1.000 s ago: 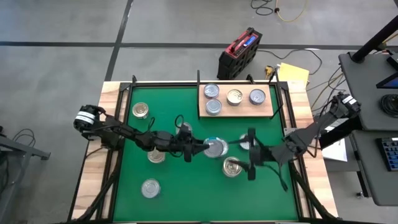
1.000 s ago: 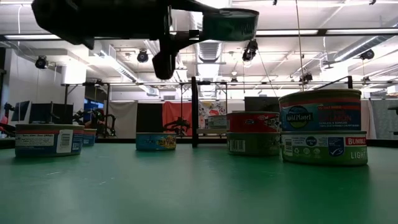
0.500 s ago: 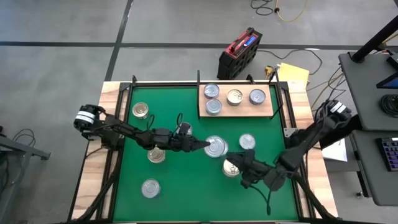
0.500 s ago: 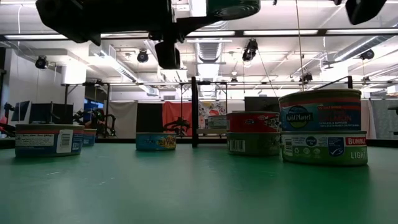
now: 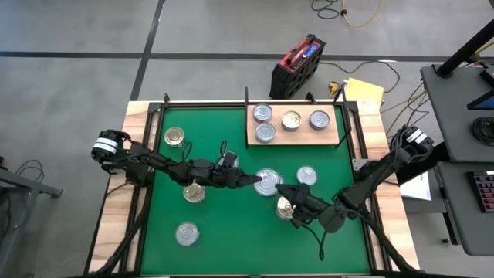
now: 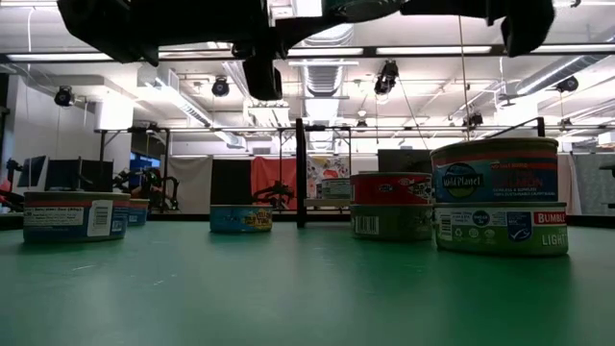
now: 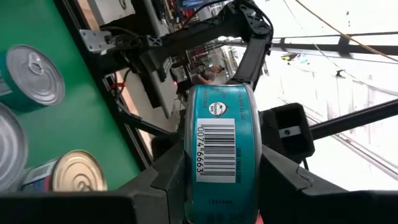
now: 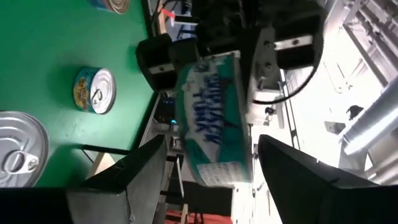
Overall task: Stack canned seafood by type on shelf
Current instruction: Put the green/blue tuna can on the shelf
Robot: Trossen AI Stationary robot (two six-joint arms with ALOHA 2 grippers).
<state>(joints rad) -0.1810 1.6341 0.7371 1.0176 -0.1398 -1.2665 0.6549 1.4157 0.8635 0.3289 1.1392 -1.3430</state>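
Workshop with grey concrete floor (image 5: 193, 38) and strip-lit ceiling (image 6: 461, 50).
A red-and-black case (image 5: 297, 66) and yellow papers (image 5: 364, 94) lie on the floor; a grey desk (image 5: 463, 131) stands alongside.

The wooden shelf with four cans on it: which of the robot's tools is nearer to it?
Left. The left tool, holding a can, is just below the shelf in the high view. The right tool is slightly farther down the mat.

Robotics lab: ceiling strip lights (image 6: 452, 50), truss frames (image 6: 300, 173), monitors (image 6: 58, 174).
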